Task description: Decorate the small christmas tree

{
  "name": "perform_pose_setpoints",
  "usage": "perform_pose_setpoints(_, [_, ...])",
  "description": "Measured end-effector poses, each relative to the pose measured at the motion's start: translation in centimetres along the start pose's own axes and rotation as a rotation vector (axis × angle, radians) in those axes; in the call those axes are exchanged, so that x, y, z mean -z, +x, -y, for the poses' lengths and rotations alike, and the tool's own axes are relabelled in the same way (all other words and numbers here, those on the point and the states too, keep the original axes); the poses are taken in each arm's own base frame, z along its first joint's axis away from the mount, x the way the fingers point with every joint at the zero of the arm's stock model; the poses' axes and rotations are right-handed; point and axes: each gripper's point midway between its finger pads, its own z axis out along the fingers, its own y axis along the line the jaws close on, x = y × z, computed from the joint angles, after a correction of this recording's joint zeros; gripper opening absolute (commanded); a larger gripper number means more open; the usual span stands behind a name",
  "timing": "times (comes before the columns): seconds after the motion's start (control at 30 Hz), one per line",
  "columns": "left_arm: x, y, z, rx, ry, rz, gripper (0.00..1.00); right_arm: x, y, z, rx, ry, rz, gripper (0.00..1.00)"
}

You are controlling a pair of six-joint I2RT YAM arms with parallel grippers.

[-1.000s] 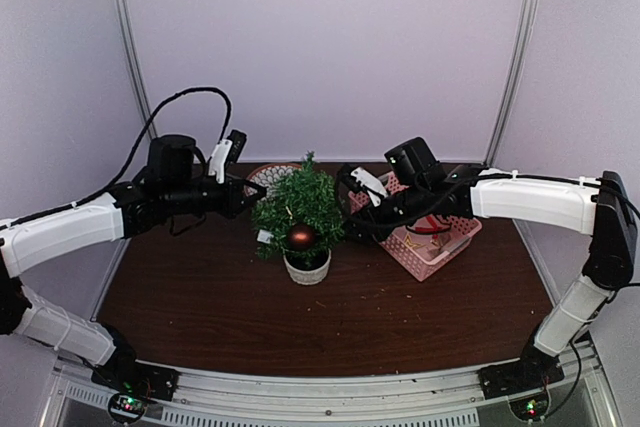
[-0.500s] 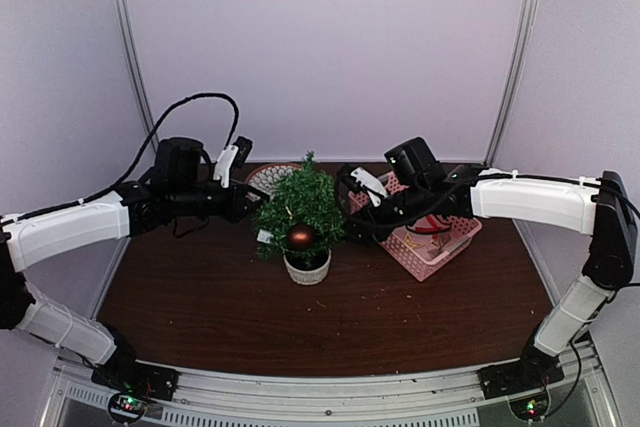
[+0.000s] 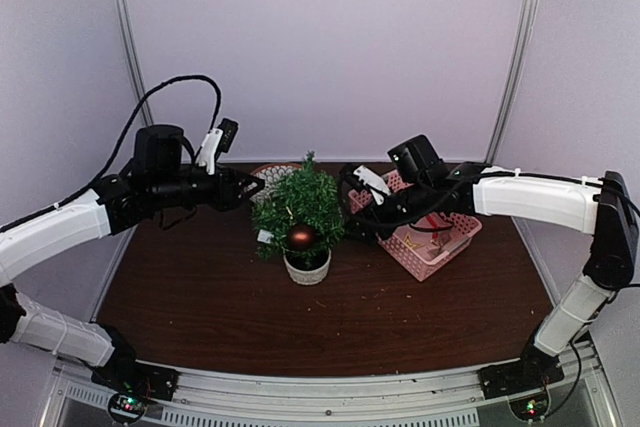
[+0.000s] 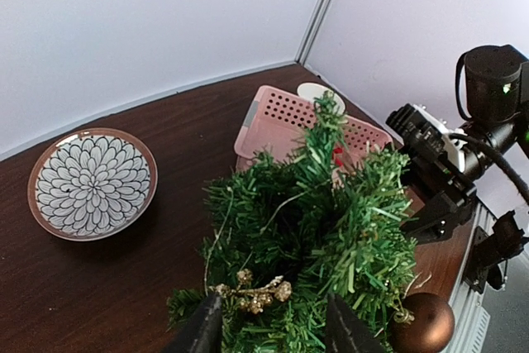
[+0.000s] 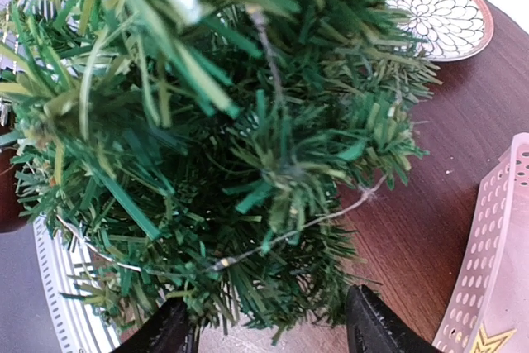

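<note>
Dark table (image 3: 200, 317), and mid-table the small christmas tree (image 3: 300, 202) stands upright in its whitish pot, tip straight up. Pink basket (image 3: 435, 247) right of it, gold mark unreadable. Left gripper (image 3: 250, 187) and right gripper (image 3: 348, 207) flank the branches, fingers spread, holding nothing. Brown bauble (image 3: 301, 237) hangs in front

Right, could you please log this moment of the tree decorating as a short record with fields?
small christmas tree: upright in whitish pot
on tree: brown ball in front, gold sprig on its left side
left gripper: open, beside the gold sprig
right gripper: open, at the tree's right branches
plate: empty, behind-left of tree
pink basket: right of tree
</note>
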Motion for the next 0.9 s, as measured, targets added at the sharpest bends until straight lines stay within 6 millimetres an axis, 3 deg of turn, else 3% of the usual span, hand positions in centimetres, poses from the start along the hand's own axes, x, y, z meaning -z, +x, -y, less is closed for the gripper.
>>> perform_pose_setpoints(0.17, [1.9,-0.9,-0.1,-0.009,-0.037,0.053,0.46,1.0,-0.9,1.1,-0.006,0.016,0.022,0.62])
perform_pose_setpoints(0.27, [3.7,-0.4,-0.2,-0.009,-0.065,0.086,0.46,1.8,-1.8,2.1,-0.016,0.032,0.045,0.63])
perform_pose_setpoints(0.4, [4.7,2.2,-1.0,0.011,-0.099,0.067,0.44,2.6,-3.2,2.8,-0.019,0.037,0.077,0.63])
perform_pose_setpoints(0.7, [3.9,9.6,-2.8,0.101,-0.129,-0.076,0.4,3.1,-4.5,2.8,-0.018,-0.002,0.108,0.62])
perform_pose_setpoints(0.9, [3.7,12.4,-2.6,0.146,-0.108,-0.119,0.37,1.8,-4.3,5.4,-0.062,0.025,0.084,0.6])
